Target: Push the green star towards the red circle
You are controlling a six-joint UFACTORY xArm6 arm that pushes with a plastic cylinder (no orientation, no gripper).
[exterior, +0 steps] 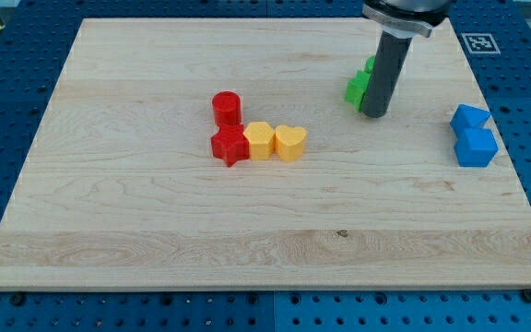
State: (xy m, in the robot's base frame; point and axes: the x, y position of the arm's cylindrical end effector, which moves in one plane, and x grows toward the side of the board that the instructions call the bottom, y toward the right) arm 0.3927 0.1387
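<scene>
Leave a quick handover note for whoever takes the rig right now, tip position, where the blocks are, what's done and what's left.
My tip is down on the board, against the view's right side of the green star, partly hiding it.
The red circle sits near the centre, well to the view's left of the star, with a red star just below it.
Done: tip placed beside the star.
Left: the push leftward; a wide gap remains.

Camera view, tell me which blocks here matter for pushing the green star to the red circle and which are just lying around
Part of the job:
green star, partly hidden behind the rod
red circle
my tip, at the green star's right side

Just lying about:
red star
yellow hexagon
yellow heart
two blue blocks at the view's right
</scene>
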